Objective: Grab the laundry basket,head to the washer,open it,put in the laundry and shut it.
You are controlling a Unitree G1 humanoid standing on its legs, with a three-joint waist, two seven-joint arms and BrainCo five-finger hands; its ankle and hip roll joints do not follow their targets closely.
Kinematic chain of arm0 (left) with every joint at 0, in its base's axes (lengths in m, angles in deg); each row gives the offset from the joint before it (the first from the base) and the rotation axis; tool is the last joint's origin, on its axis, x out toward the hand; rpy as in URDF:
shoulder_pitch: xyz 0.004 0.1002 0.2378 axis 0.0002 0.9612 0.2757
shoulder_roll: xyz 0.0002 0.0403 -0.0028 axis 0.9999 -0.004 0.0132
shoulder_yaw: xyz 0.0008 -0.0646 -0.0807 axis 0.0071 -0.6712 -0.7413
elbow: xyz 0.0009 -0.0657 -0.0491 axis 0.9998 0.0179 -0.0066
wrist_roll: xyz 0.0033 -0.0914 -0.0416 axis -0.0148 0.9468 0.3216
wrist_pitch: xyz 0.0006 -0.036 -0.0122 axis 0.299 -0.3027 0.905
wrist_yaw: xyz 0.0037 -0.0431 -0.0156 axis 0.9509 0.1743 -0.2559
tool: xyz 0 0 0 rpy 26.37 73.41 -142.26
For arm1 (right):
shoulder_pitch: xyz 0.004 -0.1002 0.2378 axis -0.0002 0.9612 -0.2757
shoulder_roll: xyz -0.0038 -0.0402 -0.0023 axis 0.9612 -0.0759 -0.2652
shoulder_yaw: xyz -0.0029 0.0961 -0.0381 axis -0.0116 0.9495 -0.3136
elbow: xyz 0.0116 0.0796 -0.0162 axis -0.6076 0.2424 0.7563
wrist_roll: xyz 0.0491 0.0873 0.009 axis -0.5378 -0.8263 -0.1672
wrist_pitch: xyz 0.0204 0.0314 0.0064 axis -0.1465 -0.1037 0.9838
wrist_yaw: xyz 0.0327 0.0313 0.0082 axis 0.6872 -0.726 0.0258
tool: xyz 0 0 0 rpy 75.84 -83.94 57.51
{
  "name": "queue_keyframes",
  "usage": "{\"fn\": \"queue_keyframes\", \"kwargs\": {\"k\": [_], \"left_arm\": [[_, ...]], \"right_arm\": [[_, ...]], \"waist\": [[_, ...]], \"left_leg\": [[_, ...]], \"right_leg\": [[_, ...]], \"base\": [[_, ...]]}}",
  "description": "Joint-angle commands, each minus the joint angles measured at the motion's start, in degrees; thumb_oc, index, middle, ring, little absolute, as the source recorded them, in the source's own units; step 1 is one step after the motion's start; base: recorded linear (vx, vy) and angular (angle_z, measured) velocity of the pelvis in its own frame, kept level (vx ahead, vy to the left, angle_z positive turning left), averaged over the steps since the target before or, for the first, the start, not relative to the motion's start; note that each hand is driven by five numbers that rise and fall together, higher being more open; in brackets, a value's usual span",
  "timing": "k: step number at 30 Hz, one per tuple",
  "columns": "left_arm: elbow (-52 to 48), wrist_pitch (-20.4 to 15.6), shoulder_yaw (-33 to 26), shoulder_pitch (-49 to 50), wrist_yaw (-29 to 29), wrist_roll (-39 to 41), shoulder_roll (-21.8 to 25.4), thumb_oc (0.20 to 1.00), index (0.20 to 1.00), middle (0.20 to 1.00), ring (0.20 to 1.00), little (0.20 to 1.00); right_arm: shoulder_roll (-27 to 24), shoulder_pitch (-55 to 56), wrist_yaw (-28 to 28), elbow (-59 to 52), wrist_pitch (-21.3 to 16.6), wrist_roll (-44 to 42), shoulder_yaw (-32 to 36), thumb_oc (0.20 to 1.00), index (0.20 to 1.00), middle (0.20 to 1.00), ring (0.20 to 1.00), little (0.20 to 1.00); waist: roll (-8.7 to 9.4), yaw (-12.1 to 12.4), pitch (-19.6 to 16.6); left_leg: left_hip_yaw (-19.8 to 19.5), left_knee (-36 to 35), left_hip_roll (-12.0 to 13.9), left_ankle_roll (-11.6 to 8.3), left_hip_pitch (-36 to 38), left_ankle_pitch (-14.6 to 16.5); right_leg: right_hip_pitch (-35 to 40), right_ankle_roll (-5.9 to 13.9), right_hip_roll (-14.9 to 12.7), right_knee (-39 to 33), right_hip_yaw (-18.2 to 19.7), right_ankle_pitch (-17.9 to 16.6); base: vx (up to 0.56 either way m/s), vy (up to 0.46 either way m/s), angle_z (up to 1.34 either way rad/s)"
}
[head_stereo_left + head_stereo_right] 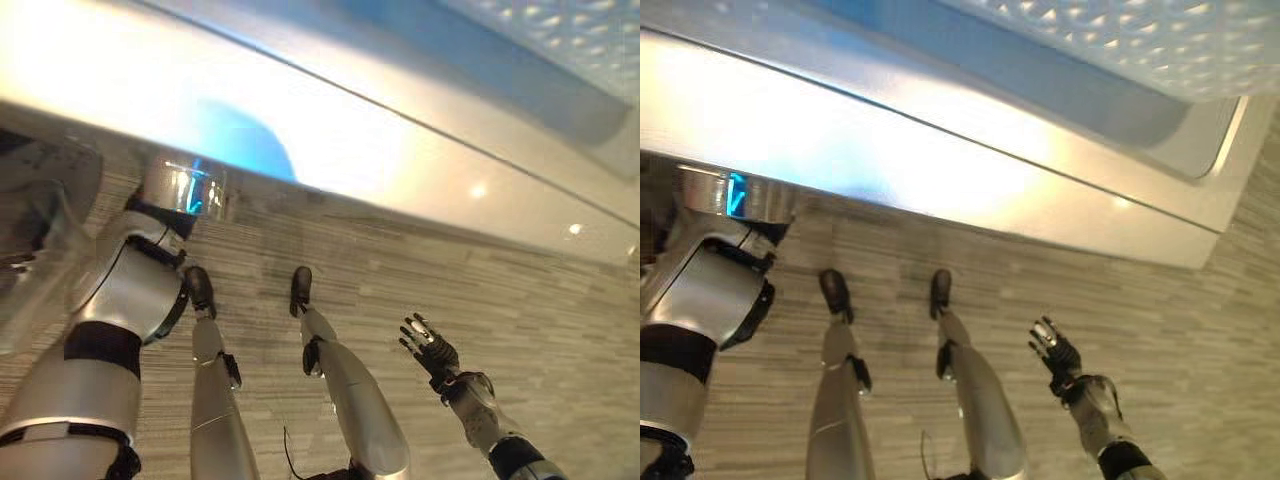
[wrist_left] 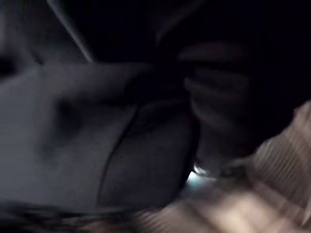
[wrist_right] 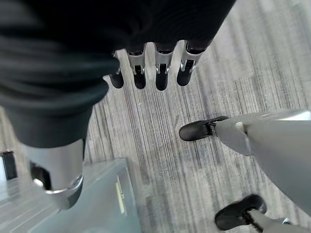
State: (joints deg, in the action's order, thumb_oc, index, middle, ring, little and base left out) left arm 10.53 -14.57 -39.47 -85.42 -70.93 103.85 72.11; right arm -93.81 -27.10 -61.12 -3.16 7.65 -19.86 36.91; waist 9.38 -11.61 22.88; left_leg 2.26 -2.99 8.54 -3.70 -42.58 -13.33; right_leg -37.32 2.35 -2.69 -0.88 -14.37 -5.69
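Note:
The washer (image 1: 420, 170) is a broad white body with a blue panel, slanting across the upper part of both eye views. A white latticed surface (image 1: 1120, 30), perhaps the laundry basket, lies at the far upper right. My left arm (image 1: 130, 290) reaches up to the washer's lower edge, and its hand is hidden behind that edge. In the left wrist view I make out dark grey folds (image 2: 97, 136), too dim to name. My right hand (image 1: 430, 345) hangs low at the right over the floor, open and empty, fingers (image 3: 163, 73) straight.
Grey striped flooring (image 1: 520, 310) runs under the washer. A grey box-like corner (image 3: 97, 199) shows beside my right wrist.

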Motion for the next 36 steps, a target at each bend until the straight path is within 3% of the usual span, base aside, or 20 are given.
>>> {"fn": "queue_keyframes", "kwargs": {"k": [1,3,8,11,14,15,16,17,19,20,21,22,24,25,26,31,32,36], "left_arm": [[5.3,5.2,2.2,-13.5,0.9,-30.1,-1.9,1.000,1.000,1.000,1.000,1.000],[12.0,9.3,11.1,-6.6,6.6,-53.8,-0.5,1.000,1.000,1.000,1.000,1.000],[7.0,9.8,11.4,-2.7,6.4,-60.5,-1.5,1.000,1.000,1.000,1.000,1.000],[3.8,10.1,9.0,0.2,5.6,-60.4,-2.5,1.000,1.000,1.000,1.000,1.000],[1.0,10.7,4.0,0.6,3.0,-55.1,-6.3,1.000,1.000,1.000,1.000,1.000],[-1.0,10.3,-0.7,1.2,0.4,-50.7,-8.7,1.000,1.000,1.000,1.000,1.000],[-1.0,10.3,-0.8,1.2,0.4,-50.7,-8.7,1.000,1.000,1.000,1.000,1.000],[-3.6,8.9,-7.2,3.6,-4.6,-44.0,-11.6,1.000,1.000,1.000,1.000,1.000],[-5.0,7.9,-9.9,6.0,-7.3,-41.1,-13.4,1.000,1.000,1.000,1.000,1.000],[-7.8,6.8,-12.1,10.0,-8.8,-38.8,-14.3,1.000,1.000,1.000,1.000,1.000],[-16.1,6.3,-14.4,21.8,-9.6,-37.0,-15.9,1.000,1.000,1.000,1.000,1.000],[-16.3,6.4,-14.4,22.0,-9.6,-37.0,-15.8,1.000,1.000,1.000,1.000,1.000],[-33.0,5.5,-16.6,47.3,-5.8,-35.6,-14.4,1.000,1.000,1.000,1.000,1.000],[-35.0,5.4,-16.5,51.3,-5.4,-35.8,-14.1,1.000,1.000,1.000,1.000,1.000],[-37.3,5.2,-16.2,58.6,-4.1,-35.9,-13.0,1.000,1.000,1.000,1.000,1.000],[-42.5,4.9,-14.0,68.6,-2.8,-36.2,-10.8,1.000,1.000,1.000,1.000,1.000],[-42.7,5.0,-14.0,68.6,-2.8,-36.2,-10.7,1.000,1.000,1.000,1.000,1.000],[-47.8,3.6,-16.7,76.6,-1.1,-30.7,-7.6,1.000,1.000,1.000,1.000,1.000]], "right_arm": [[-2.8,5.3,0.4,1.7,1.1,2.7,-0.3,1.000,1.000,1.000,1.000,1.000],[-3.3,5.6,1.0,3.0,2.9,5.5,-1.7,1.000,1.000,1.000,1.000,1.000],[-5.5,5.6,0.6,3.6,2.2,5.9,-1.3,1.000,1.000,1.000,1.000,1.000],[-5.8,6.1,0.5,3.4,1.7,5.8,-0.4,1.000,1.000,1.000,1.000,1.000],[-5.3,6.0,0.2,3.4,0.9,5.7,-0.3,1.000,1.000,1.000,1.000,1.000],[-4.4,6.1,0.1,3.4,0.3,5.8,-0.7,1.000,1.000,1.000,1.000,1.000],[-4.4,6.1,0.1,3.4,0.3,5.8,-0.7,1.000,1.000,1.000,1.000,1.000],[-2.8,5.8,0.1,2.9,-0.7,5.5,-1.7,1.000,1.000,1.000,1.000,1.000],[-1.4,4.0,-0.5,3.6,-1.6,5.2,-2.6,1.000,1.000,1.000,1.000,1.000],[-0.3,2.7,-1.2,3.9,-2.5,5.0,-2.6,1.000,1.000,1.000,1.000,1.000],[2.2,0.5,-2.9,3.4,-3.5,5.3,-2.1,1.000,1.000,1.000,1.000,1.000],[2.2,0.6,-2.9,3.4,-3.5,5.3,-2.2,1.000,1.000,1.000,1.000,1.000],[5.2,-2.0,-6.9,2.2,-3.9,9.9,-0.5,1.000,1.000,1.000,1.000,1.000],[5.8,-2.2,-7.8,2.3,-3.9,11.2,-0.4,1.000,1.000,1.000,1.000,1.000],[6.2,-4.4,-9.5,4.9,-3.6,14.4,-0.7,1.000,1.000,1.000,1.000,1.000],[6.2,-13.3,-13.5,16.2,-3.2,18.5,0.0,1.000,1.000,1.000,1.000,1.000],[6.3,-13.5,-13.4,16.3,-3.2,18.5,0.0,1.000,1.000,1.000,1.000,1.000],[5.0,-21.1,-18.5,26.2,-0.6,33.4,-4.6,1.000,1.000,1.000,1.000,1.000]], "waist": [[0.21,-2.0,-6.5],[0.72,-2.6,-7.3],[0.34,-1.9,-7.1],[0.17,-1.5,-6.4],[0.35,-1.2,-5.8],[0.44,-0.8,-5.6],[0.41,-0.9,-5.6],[0.58,-0.4,-5.2],[0.50,0.2,-4.9],[0.26,0.9,-4.5],[-0.41,2.6,-3.7],[-0.37,2.6,-3.7],[-2.23,7.4,-2.7],[-2.57,8.3,-2.6],[-3.42,11.0,-2.1],[-5.95,17.2,-0.7],[-5.97,17.1,-0.7],[-8.53,22.2,0.1]], "left_leg": [[-0.7,-1.2,1.0,-2.09,2.2,5.0],[-0.3,-1.4,1.5,-2.08,3.2,5.7],[-0.5,-1.6,1.6,-2.06,4.2,6.0],[-0.5,-1.8,1.5,-2.12,4.6,6.0],[-0.6,-1.9,1.5,-2.31,5.1,5.7],[-0.6,-1.9,1.4,-2.40,5.3,5.6],[-0.6,-1.9,1.4,-2.40,5.3,5.6],[-0.8,-1.9,1.2,-2.54,5.9,5.4],[-1.0,-1.8,1.1,-2.57,6.2,5.3],[-1.1,-1.7,0.9,-2.57,6.3,5.2],[-1.2,-1.6,0.8,-2.49,7.0,5.3],[-1.2,-1.6,0.8,-2.49,7.1,5.3],[-1.4,-1.4,0.2,-2.08,8.6,5.6],[-1.7,-1.4,0.1,-2.00,8.9,5.6],[-2.3,-1.2,-0.2,-1.88,9.3,5.5],[-5.7,-0.9,-1.6,-1.92,8.4,4.6],[-5.8,-0.9,-1.6,-1.93,8.3,4.6],[-9.1,-1.2,-3.1,-2.35,6.6,3.8]], "right_leg": [[4.7,5.24,0.5,4.0,2.8,7.6],[5.4,5.20,0.8,3.5,3.6,7.4],[6.3,5.10,0.5,3.3,3.9,7.6],[6.7,5.01,0.4,3.2,3.6,7.9],[7.0,4.90,0.5,3.3,3.3,8.0],[7.4,4.87,0.5,3.2,3.1,7.9],[7.4,4.86,0.5,3.2,3.1,7.9],[8.2,4.87,0.5,3.1,2.7,7.8],[8.6,4.80,0.4,3.0,2.4,7.9],[9.0,4.79,0.3,3.0,2.1,8.0],[9.7,4.72,0.1,3.0,1.7,8.2],[9.8,4.72,0.1,3.0,1.7,8.2],[11.9,4.49,-0.7,3.3,0.6,8.9],[12.3,4.39,-0.8,3.5,0.4,9.3],[12.7,4.14,-1.1,4.4,-0.5,10.1],[13.1,3.27,-1.6,7.1,-4.3,12.8],[13.1,3.25,-1.6,7.2,-4.4,12.8],[13.2,2.40,-1.3,9.0,-7.6,15.2]], "base": [[0.00,0.034,0.00],[0.01,0.065,0.02],[0.00,0.029,-0.09],[0.00,0.000,0.00],[0.00,0.000,0.00],[0.00,0.000,0.00],[-0.02,-0.043,0.03],[-0.01,-0.038,0.02],[-0.01,-0.019,0.00],[-0.02,0.013,0.03],[-0.02,0.013,0.04],[-0.02,0.041,0.04],[-0.01,0.043,0.17],[-0.01,0.008,0.35],[0.00,-0.031,0.38],[-0.01,-0.079,0.40],[0.00,-0.035,0.49],[0.00,-0.028,0.46]]}}
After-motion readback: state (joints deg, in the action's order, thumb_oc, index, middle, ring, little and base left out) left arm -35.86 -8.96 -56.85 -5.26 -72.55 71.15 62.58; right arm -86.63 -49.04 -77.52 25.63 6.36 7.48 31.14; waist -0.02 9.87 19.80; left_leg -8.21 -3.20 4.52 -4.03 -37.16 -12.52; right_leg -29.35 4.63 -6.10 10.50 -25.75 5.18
